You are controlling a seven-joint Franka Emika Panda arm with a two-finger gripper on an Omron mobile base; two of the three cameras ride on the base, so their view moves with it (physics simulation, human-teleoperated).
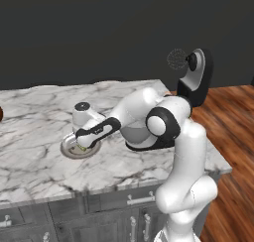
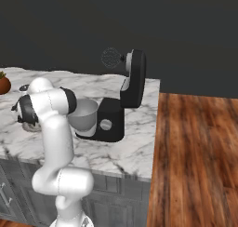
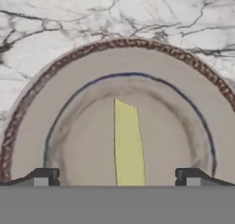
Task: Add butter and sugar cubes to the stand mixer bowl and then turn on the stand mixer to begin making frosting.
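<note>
1. Right now my gripper (image 3: 117, 179) hangs low over the plate (image 3: 183, 85) with its jaws spread wide, holding nothing
2. Between my fingertips (image 3: 45, 176) lies the butter (image 3: 127, 145), a small yellow stick in the middle of the plate
3. I think butter is soft, light and a bit slippery, so I should pinch its long sides near the middle, gently, or it may squash
4. Off to my right stands the stand mixer (image 2: 122, 103) with its head tipped up, and the stand mixer bowl (image 2: 83, 114) waits open beside my arm
</note>
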